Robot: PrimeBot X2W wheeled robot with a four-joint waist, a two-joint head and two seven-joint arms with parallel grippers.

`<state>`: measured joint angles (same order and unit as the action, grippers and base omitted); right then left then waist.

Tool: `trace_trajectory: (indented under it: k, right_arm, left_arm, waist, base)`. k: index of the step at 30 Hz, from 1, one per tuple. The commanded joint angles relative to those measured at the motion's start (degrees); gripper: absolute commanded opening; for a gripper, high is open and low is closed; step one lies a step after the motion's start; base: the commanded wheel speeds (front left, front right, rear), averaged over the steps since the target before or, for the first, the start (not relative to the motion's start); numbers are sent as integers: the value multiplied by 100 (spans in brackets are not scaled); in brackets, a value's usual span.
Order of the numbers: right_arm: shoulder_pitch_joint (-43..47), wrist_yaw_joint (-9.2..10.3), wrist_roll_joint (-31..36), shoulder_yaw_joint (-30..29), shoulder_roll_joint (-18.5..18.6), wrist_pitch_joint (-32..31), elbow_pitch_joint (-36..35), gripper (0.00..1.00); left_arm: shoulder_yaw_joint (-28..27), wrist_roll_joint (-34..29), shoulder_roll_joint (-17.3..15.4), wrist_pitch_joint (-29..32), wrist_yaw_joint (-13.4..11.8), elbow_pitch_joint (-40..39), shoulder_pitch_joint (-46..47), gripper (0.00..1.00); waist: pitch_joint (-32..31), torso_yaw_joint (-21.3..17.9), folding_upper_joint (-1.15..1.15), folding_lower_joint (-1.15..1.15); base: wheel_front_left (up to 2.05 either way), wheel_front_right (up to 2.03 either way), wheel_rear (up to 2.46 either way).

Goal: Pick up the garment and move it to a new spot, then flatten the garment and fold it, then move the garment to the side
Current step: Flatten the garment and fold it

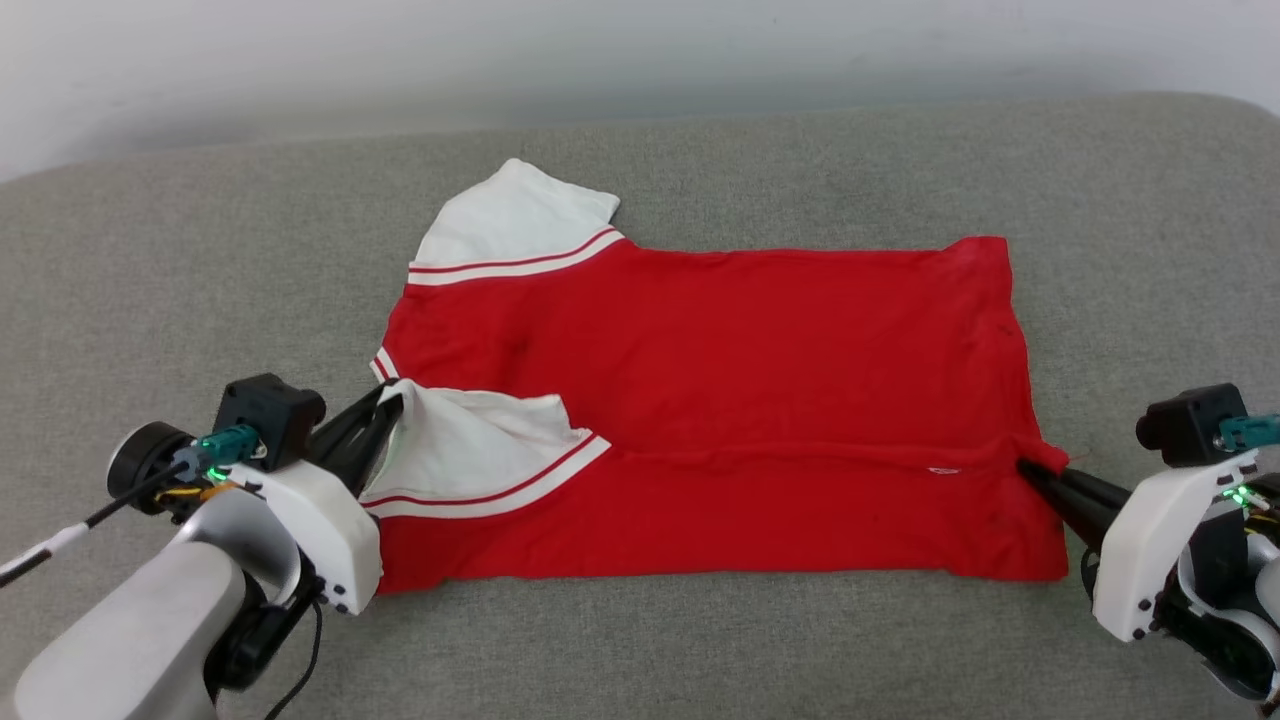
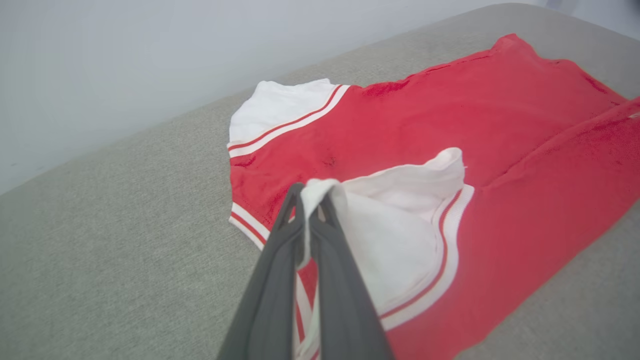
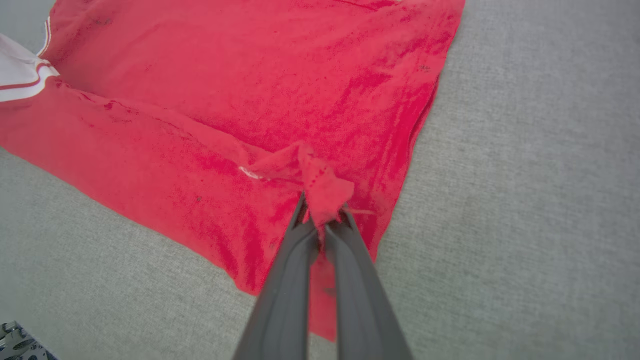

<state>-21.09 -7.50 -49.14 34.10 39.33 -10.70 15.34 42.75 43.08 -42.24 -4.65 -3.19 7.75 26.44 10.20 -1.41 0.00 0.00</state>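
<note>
At the left end of the grey cushion, the left gripper has its fingers closed on the tip of the near white sleeve, lifted a little off the cloth. From there the garment lies flat across the middle of the cushion, its long axis running left to right before the robot: shoulders and far sleeve point left, the hem points right. A near strip looks turned over along a lengthwise crease. At the right end the right gripper is pinched shut on a bunched hem corner beside the small white tag. To fold well, I judge both arms should travel away together at equal height and pace, with the edge taut between them, so the crease runs parallel to that long axis and the sleeve tucks inside rather than dragging.
</note>
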Motion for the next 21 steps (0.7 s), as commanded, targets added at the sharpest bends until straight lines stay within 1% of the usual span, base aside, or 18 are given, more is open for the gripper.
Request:
trace_trajectory:
  k: [1,5,10,14,17,18,19,20,21]
  right_arm:
    - [-169,2,79,-68,-93,-102,102,0]
    - [-404,2,219,-97,-328,-272,393,0]
    - [-713,2,354,84,-556,-394,744,0]
    - [-795,3,426,309,-632,-477,1025,0]
    - [-835,3,337,384,-657,-441,1112,0]
    - [-835,2,304,401,-650,-441,1113,29]
    - [-835,2,283,421,-624,-435,1085,58]
    - [-836,2,293,420,-572,-379,1047,100]
    - [-837,2,307,389,-523,-302,1017,100]
  left_arm:
    - [33,-58,57,29,74,207,202,0]
    - [120,-72,265,130,278,765,508,0]
    - [267,-42,518,162,568,1564,747,0]
    - [393,-33,717,125,744,2115,857,0]
    - [441,36,849,97,839,2442,888,0]
    - [434,36,865,50,862,2519,922,5]
    - [440,30,879,23,863,2588,946,69]
    - [446,14,894,-2,874,2638,977,100]
    - [457,-11,898,-26,895,2660,1031,100]
  waist:
    - [187,-21,0,0]
    - [436,-55,0,0]
    - [645,-83,0,0]
    - [669,-84,0,0]
    - [598,-78,0,0]
    - [558,-73,0,0]
    - [514,-65,0,0]
    - [467,-48,0,0]
    - [419,-30,0,0]
  base:
    - [0,0,0]
    - [0,0,0]
    - [0,0,0]
    - [0,0,0]
    - [0,0,0]
    - [0,0,0]
    - [0,0,0]
    - [0,0,0]
    - [0,0,0]
